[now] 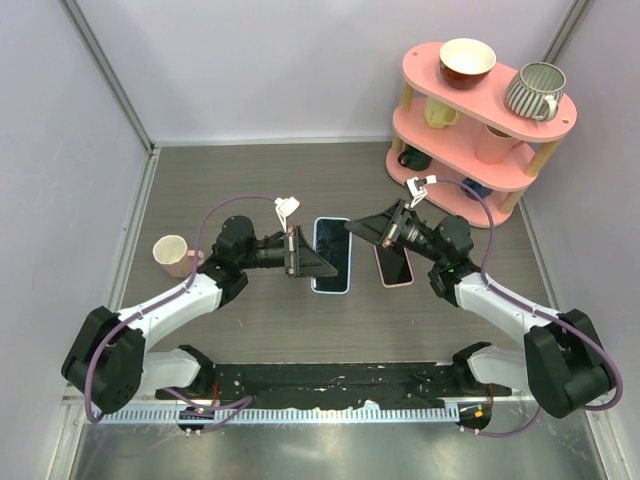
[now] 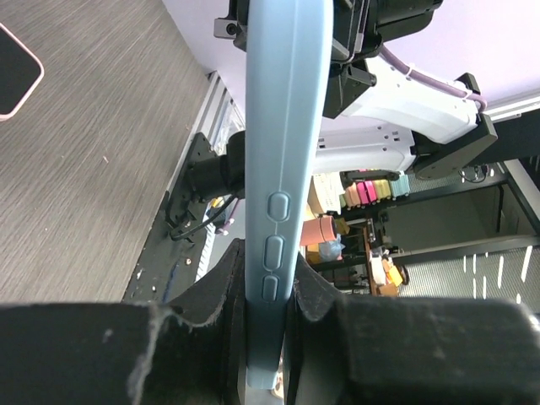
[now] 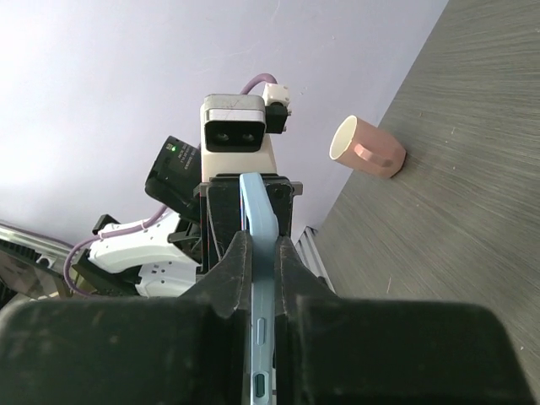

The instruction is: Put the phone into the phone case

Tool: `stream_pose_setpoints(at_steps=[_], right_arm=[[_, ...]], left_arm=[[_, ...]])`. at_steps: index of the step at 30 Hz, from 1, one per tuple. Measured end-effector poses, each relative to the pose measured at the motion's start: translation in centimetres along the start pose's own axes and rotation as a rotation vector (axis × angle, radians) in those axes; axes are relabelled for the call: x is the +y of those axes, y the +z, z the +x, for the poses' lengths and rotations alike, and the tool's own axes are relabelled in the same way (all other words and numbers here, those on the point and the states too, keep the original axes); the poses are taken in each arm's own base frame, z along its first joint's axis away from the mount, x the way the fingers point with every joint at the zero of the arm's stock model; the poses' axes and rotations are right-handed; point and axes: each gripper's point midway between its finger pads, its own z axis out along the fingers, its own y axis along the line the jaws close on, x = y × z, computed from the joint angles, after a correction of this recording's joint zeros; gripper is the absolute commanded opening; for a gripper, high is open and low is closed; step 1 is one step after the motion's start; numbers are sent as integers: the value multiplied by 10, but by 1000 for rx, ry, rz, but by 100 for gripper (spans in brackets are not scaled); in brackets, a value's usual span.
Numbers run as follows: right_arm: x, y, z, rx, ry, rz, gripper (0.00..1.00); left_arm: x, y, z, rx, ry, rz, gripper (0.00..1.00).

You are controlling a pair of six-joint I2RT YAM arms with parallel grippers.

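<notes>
A light blue phone case [image 1: 332, 255] with a dark face is face up in the air above the table's middle, held between both grippers. I cannot tell whether the dark face is a phone. My left gripper [image 1: 322, 266] is shut on its left long edge, and the case shows edge-on [image 2: 283, 126] between the jaws [image 2: 270, 274]. My right gripper [image 1: 356, 228] is shut on its upper right edge, with the case again edge-on [image 3: 257, 211] between the jaws [image 3: 263, 253]. A dark-faced, pink-rimmed phone [image 1: 394, 265] lies flat on the table just right of the case; it also shows in the left wrist view [image 2: 13, 80].
A pink cup [image 1: 172, 255] stands upright at the left, also in the right wrist view [image 3: 367, 148]. A pink three-tier shelf [image 1: 455, 130] with a bowl [image 1: 467, 62] and mugs stands at the back right. Grey walls close in the table.
</notes>
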Motion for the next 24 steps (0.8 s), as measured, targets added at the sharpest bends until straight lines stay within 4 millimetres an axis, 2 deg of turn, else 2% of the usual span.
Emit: stream_pose_setpoints(at_steps=[4, 5, 6, 7, 9, 10, 11, 12, 16, 17, 18, 20, 21, 24], right_arm=[[-7, -1, 1, 19, -16, 33, 40], [-9, -1, 1, 25, -30, 46, 43], [-10, -1, 2, 37, -46, 61, 44], [-10, -1, 2, 47, -63, 69, 40], [-10, -1, 3, 72, -105, 94, 24], [-12, -1, 3, 82, -121, 110, 9], [-15, -2, 3, 91, -135, 128, 4], [-17, -2, 3, 98, -142, 140, 1], [-21, -3, 3, 125, -164, 174, 1], [-22, -4, 3, 131, -173, 182, 4], [-23, -4, 4, 136, -179, 190, 25], [-25, -6, 4, 151, -200, 206, 38], [-25, -6, 5, 159, -204, 206, 42], [-21, -6, 8, 176, -207, 183, 43]], left_arm=[[6, 1, 1, 5, -15, -11, 0], [8, 2, 1, 7, -21, -17, 0], [10, 2, 2, 9, -26, -22, 0], [12, 2, 3, 14, -34, -29, 0], [16, 3, 4, 20, -30, -36, 0], [17, 3, 4, 21, -26, -36, 0], [17, 3, 4, 22, -23, -36, 0], [17, 3, 4, 23, -24, -38, 0], [23, 4, 5, 31, -25, -51, 0], [24, 4, 6, 34, -28, -55, 0], [25, 5, 6, 37, -30, -59, 0], [28, 5, 6, 44, -25, -65, 0], [28, 6, 6, 44, -23, -65, 0], [27, 6, 5, 39, -28, -64, 0]])
